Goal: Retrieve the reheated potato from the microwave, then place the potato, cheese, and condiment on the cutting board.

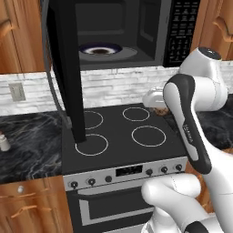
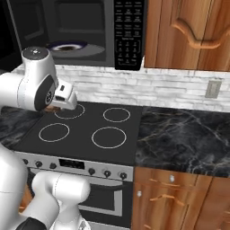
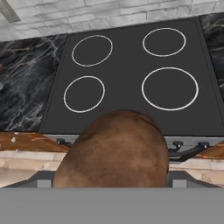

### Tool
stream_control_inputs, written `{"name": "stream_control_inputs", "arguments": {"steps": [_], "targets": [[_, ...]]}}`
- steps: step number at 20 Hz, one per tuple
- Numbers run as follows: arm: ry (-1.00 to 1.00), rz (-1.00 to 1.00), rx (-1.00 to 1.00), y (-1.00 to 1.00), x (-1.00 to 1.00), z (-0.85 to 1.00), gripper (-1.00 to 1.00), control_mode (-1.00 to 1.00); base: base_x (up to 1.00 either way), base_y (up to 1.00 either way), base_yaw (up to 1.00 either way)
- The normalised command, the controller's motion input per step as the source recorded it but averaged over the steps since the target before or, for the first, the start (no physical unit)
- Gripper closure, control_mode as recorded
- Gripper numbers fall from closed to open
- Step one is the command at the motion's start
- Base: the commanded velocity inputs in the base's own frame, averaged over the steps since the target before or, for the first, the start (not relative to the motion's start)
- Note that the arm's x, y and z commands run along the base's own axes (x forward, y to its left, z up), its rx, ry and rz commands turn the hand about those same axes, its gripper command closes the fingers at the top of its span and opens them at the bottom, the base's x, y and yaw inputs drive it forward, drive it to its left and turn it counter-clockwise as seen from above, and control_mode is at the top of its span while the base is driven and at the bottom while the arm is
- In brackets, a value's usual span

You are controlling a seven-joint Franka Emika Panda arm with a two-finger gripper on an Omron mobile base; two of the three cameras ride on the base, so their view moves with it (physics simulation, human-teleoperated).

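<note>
The potato, brown and lumpy, sits between my gripper's fingers close under the hand camera; it also peeks out below the hand. My gripper is shut on it, hovering in front of the stove. The microwave hangs above the stove with its door swung wide open to the left. Inside it lies a blue-rimmed plate with nothing on it. A small pale shaker, possibly the condiment, stands on the left counter. The cheese and the cutting board are out of view.
Black marble counters flank the stove on both sides. The open microwave door juts out over the stove's left burners. Wooden cabinets stand right of the microwave, and a white brick wall with an outlet runs behind.
</note>
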Motion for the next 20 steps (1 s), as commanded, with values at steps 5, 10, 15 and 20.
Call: {"name": "stream_control_inputs", "arguments": {"steps": [5,10,15,20], "targets": [[0.0,0.0,0.0,0.0,0.0,0.0,1.0,1.0,0.06,-0.68,0.0],[0.0,0.0,0.0,0.0,0.0,0.0,1.0,1.0,0.07,-0.84,0.0],[0.0,0.0,0.0,0.0,0.0,0.0,1.0,1.0,0.07,-0.84,0.0],[0.0,0.0,0.0,0.0,0.0,0.0,1.0,1.0,0.14,-0.79,0.0]]}}
